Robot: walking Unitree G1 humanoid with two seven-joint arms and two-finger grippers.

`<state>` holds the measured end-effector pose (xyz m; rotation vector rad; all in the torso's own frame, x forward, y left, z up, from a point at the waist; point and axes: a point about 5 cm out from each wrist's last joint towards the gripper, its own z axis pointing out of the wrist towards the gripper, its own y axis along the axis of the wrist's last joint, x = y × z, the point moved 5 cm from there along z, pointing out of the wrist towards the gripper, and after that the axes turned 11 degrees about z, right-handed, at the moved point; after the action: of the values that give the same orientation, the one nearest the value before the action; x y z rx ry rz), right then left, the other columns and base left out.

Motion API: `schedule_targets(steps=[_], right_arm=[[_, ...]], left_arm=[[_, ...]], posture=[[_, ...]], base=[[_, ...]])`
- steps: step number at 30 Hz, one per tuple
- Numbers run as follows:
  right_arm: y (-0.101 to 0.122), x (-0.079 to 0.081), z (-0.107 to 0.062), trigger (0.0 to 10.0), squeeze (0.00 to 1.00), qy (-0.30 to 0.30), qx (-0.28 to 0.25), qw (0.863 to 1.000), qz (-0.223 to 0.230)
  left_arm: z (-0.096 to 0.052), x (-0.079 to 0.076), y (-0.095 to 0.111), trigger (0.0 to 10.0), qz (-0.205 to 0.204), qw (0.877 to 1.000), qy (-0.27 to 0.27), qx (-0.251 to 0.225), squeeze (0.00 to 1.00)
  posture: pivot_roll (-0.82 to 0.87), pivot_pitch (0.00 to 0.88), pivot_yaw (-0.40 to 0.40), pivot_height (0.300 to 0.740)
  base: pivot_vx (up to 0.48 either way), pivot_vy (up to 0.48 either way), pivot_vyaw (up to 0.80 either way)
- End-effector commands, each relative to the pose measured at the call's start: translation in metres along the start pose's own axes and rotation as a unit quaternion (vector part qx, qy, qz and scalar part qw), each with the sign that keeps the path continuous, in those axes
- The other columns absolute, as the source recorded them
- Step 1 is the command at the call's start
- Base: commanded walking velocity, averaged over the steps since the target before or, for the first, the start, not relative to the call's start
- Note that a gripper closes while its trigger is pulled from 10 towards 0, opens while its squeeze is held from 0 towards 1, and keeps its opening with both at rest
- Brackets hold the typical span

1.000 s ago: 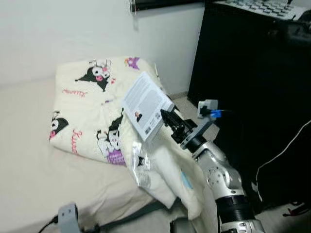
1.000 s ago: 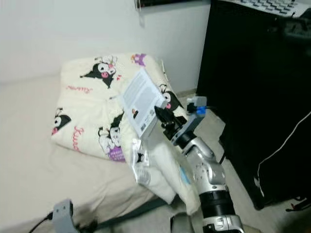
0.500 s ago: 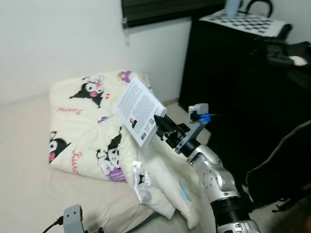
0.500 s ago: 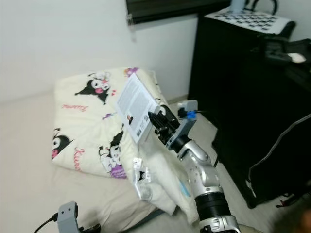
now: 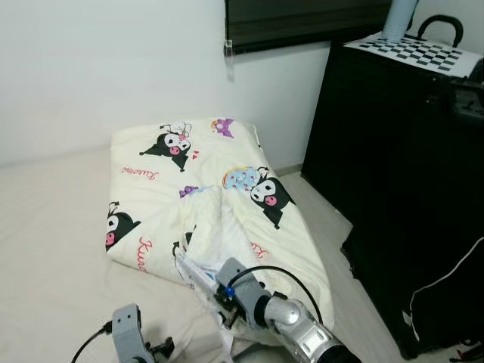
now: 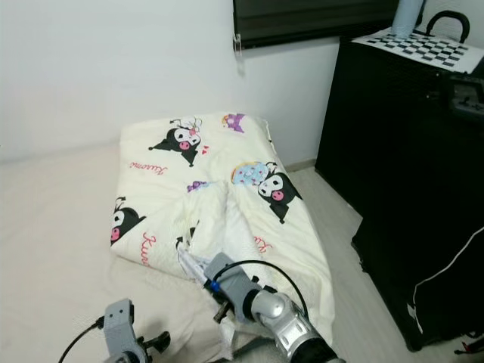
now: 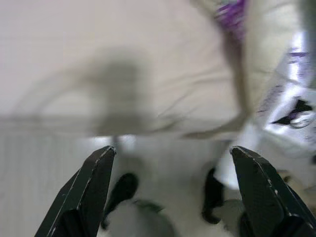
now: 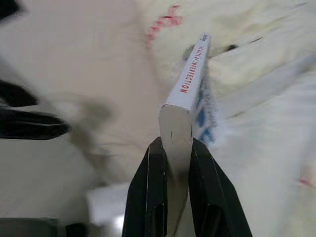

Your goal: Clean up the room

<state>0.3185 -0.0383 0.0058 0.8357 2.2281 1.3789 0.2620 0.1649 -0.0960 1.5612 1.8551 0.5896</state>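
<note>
My right hand [image 8: 170, 148] is clamped on the book [image 8: 186, 89], low over the bed's [image 5: 53, 249] front edge. It isn't put away yet, and the blanket [image 5: 219, 197] lies rumpled; my left hand [image 7: 173, 163] hangs wide open.

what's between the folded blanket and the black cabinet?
Bare light floor, seen in both eye views, between the blanket and the cabinet.

My blanket [image 5: 212, 189] lies folded on the bed [image 5: 53, 249], against its right edge and near the wall [image 5: 113, 68] behind. Right of the bed, across a strip of floor [image 5: 333, 227], stands a cabinet [image 5: 408, 197] with 1 board [image 5: 420, 51] on top.
</note>
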Motion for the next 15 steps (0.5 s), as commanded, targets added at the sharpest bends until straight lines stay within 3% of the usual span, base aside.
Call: schedule_targets(steps=[1,3,7,8,11,15], right_arm=[[0.015,0.006,0.004,10.0,0.00,0.007,-0.043,0.999,-0.009],[0.024,0.006,0.004,10.0,0.00,0.002,-0.062,0.998,-0.011],[0.070,0.003,0.002,10.0,0.00,-0.002,-0.147,0.989,-0.031],[0.070,0.003,0.002,10.0,0.00,-0.002,-0.147,0.989,-0.031],[0.101,0.007,0.001,10.0,0.00,0.015,-0.198,0.979,-0.043],[0.111,0.019,0.002,10.0,0.00,0.061,-0.216,0.974,-0.035]], left_arm=[[-0.004,0.008,-0.013,10.0,-0.003,1.000,0.011,0.015,0.00],[-0.004,0.009,-0.013,10.0,-0.006,1.000,0.013,0.014,0.00],[-0.006,0.016,-0.016,10.0,-0.007,1.000,0.021,0.019,0.00],[-0.006,0.016,-0.016,10.0,-0.007,1.000,0.021,0.019,0.00],[-0.007,0.020,-0.020,10.0,-0.009,0.999,0.028,0.025,0.00],[-0.007,0.021,-0.020,10.0,-0.010,0.999,0.030,0.026,0.00]], posture=[[-0.16,0.076,0.002,0.740],[-0.16,0.077,0.002,0.740],[-0.17,0.075,0.010,0.740],[-0.17,0.075,0.010,0.740],[-0.16,0.074,0.009,0.740],[-0.16,0.073,0.008,0.740]], base=[[0.000,0.000,0.61],[0.000,0.000,0.60],[0.000,0.000,0.60],[0.000,0.000,0.60],[0.000,0.000,0.60],[0.000,0.000,0.60]])
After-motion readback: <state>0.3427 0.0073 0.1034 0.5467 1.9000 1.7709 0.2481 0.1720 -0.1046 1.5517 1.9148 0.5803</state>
